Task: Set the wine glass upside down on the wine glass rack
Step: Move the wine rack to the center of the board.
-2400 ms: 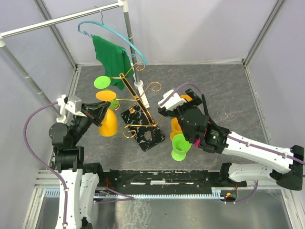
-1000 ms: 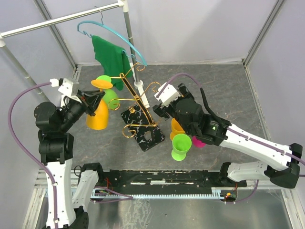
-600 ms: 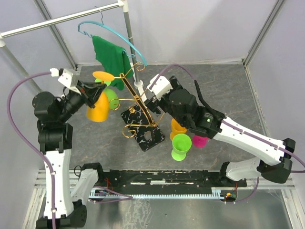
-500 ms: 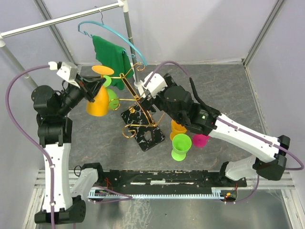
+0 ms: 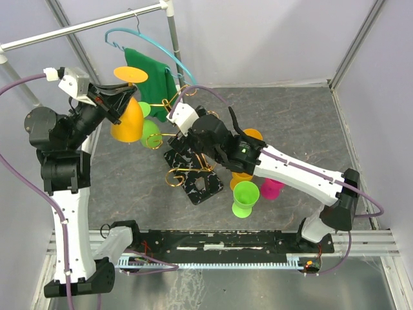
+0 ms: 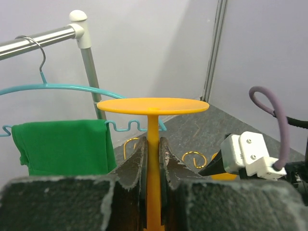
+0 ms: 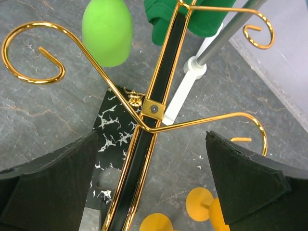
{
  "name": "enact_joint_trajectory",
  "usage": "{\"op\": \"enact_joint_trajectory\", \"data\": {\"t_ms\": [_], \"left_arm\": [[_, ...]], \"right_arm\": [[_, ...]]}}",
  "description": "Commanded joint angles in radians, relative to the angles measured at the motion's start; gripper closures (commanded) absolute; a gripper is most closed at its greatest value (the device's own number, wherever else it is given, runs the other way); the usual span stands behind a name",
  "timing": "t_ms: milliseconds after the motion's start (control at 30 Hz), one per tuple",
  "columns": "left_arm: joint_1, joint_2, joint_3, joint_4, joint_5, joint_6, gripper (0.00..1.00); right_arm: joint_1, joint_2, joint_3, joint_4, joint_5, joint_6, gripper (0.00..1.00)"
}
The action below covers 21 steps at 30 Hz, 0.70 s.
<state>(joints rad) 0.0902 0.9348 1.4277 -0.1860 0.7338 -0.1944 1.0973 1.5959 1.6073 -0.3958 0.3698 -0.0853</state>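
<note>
Left gripper (image 6: 153, 144), inverted orange wine glass (image 5: 126, 123)

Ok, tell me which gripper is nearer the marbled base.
Right. The right gripper hangs open over the marbled base; the left gripper is high to its left, shut on the orange glass.

Enclosure: pale lilac-grey walls (image 5: 258, 39) on three sides, aluminium posts (image 5: 353, 42) at the back corners. Desk (image 5: 310, 123) surface dark grey, marbled, matte. Light even, soft shadows only. Back left: white clothes rail (image 5: 84, 26) carrying a teal hanger (image 6: 62, 88) with a green cloth (image 5: 155, 77) draped over it. Near edge: black bar over slotted aluminium track (image 5: 219, 265).
</note>
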Motion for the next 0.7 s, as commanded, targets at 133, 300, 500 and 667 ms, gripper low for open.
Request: {"op": "enact_joint_trajectory", "data": {"t_ms": [133, 300, 500, 667], "left_arm": [[0.004, -0.026, 0.016, -0.003, -0.017, 0.0, 0.97], [0.004, -0.043, 0.008, 0.003, -0.009, -0.006, 0.97], [0.004, -0.057, 0.007, 0.001, -0.004, -0.005, 0.97], [0.005, -0.059, 0.001, 0.001, -0.004, -0.004, 0.97]], "right_arm": [[-0.009, 0.037, 0.074, -0.062, 0.016, 0.105, 0.0], [-0.02, 0.099, 0.092, -0.042, -0.007, 0.139, 0.03], [-0.026, 0.17, 0.138, -0.029, -0.025, 0.153, 0.22], [-0.028, 0.208, 0.175, -0.028, -0.044, 0.151, 0.47]]}}
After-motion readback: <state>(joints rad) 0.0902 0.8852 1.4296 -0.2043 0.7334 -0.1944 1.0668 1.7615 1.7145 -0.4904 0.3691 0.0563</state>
